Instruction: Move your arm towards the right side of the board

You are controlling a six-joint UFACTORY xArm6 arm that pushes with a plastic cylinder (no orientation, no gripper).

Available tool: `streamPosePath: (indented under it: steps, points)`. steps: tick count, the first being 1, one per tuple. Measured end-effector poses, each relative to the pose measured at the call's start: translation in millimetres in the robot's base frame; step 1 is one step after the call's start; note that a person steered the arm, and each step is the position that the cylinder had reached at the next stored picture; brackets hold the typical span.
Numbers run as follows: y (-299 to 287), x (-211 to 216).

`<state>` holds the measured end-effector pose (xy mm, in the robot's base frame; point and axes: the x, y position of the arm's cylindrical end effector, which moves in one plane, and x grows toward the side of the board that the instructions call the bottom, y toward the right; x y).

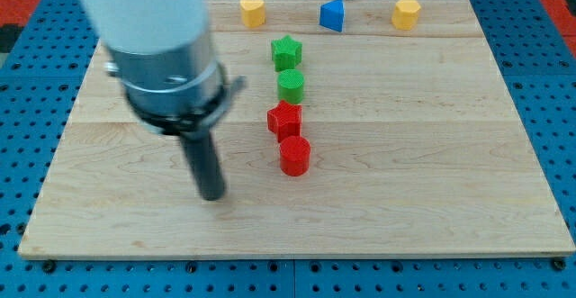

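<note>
My tip (213, 195) rests on the wooden board (432, 154), left of centre and low in the view. It is to the left of and slightly below the red cylinder (294, 156), apart from it. Above that cylinder sits a red star (284, 118), then a green cylinder (291, 86), then a green star (286, 52), forming a column near the middle. Along the view's top edge lie a yellow heart-like block (253, 12), a blue block (332, 15) and a yellow hexagonal block (406, 13).
The arm's white and grey body (162, 55) covers the board's upper left. A blue pegboard surface (558, 82) surrounds the board on all sides.
</note>
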<state>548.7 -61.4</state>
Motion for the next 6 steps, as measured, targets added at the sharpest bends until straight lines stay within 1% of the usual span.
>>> streamPosePath:
  steps: [1, 2, 3, 4, 5, 6]
  points:
    - [106.3, 0.0]
    - [181.8, -0.2]
    - [222.7, -34.6]
    - [264.9, -138.4]
    - [374.1, -224.9]
    - [399.3, -297.7]
